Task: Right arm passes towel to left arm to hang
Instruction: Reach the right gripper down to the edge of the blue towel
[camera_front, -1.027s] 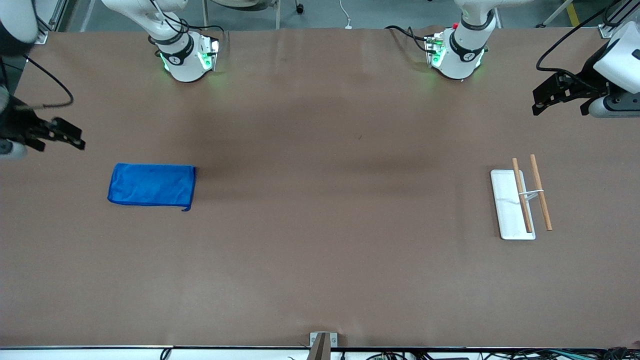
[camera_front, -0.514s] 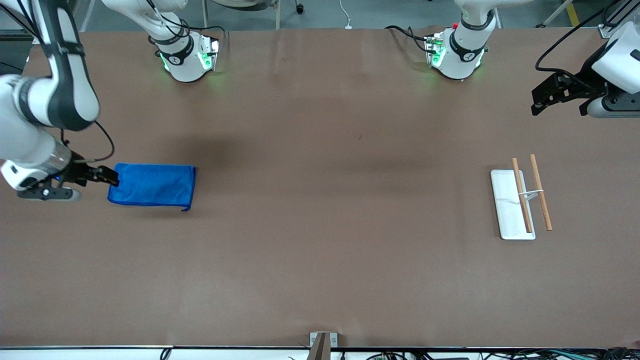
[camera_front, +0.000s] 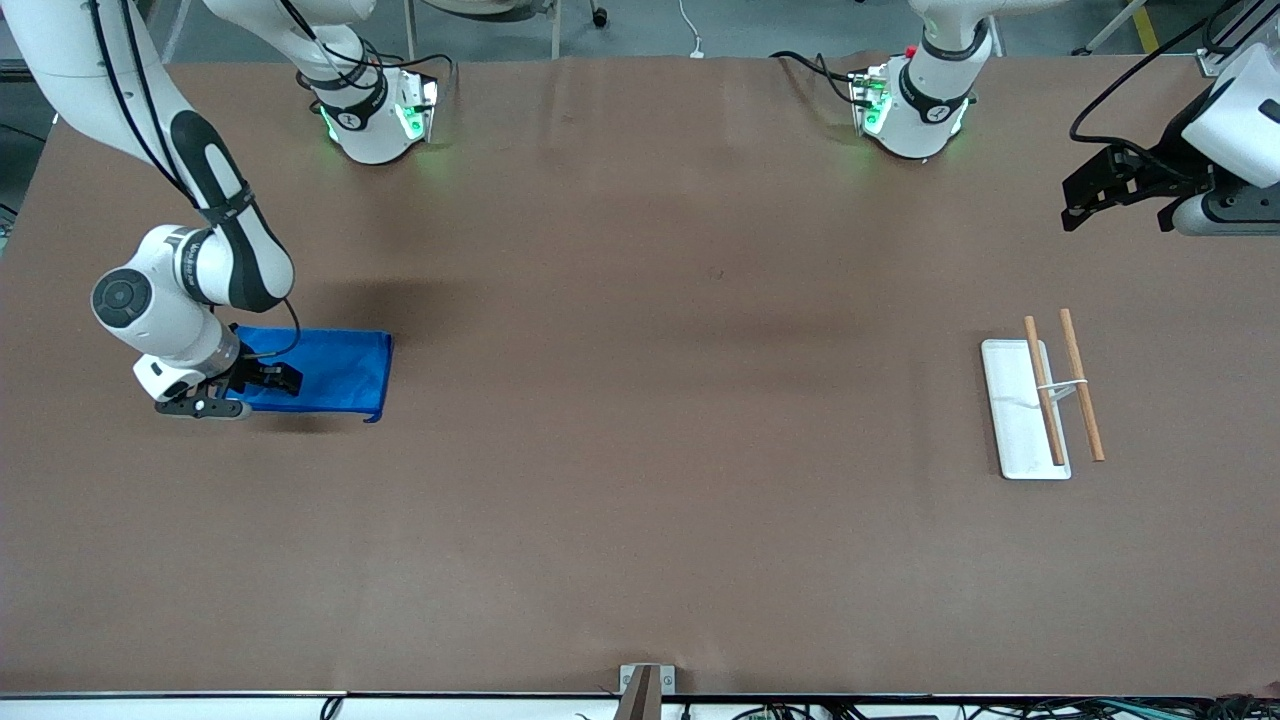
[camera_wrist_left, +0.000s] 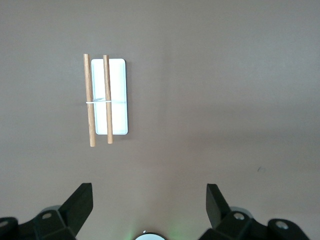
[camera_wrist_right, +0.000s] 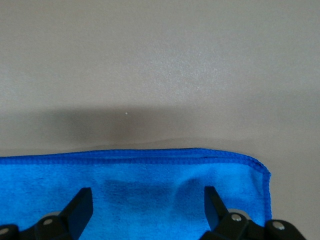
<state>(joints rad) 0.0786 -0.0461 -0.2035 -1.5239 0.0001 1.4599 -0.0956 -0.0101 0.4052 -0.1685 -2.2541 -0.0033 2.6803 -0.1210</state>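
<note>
The towel (camera_front: 325, 372), a bright blue folded cloth, lies flat on the brown table (camera_front: 640, 500) toward the right arm's end, with the right gripper (camera_front: 262, 378) poised over its outer end, fingers spread wide and grasping nothing. The right wrist view shows what the front camera cannot: both black fingertips (camera_wrist_right: 80, 205) hang over the towel's (camera_wrist_right: 150, 190) plush surface near its stitched hem and one rounded corner, with bare tabletop past the hem. From the fingers outward, the right arm (camera_front: 190, 270) bends at a white elbow and rises out of the front view past the table's far corner. The left gripper (camera_front: 1085, 200) waits in the air over the left arm's end of the table, its fingers likewise released and empty. Its wrist view looks down between the parted fingertips (camera_wrist_left: 82, 200) at a white rectangular base (camera_wrist_left: 117, 95) bearing two parallel wooden rods (camera_wrist_left: 90, 100) joined by a thin white crosspiece. The front view places this rack (camera_front: 1020, 420) well apart from the towel.
</note>
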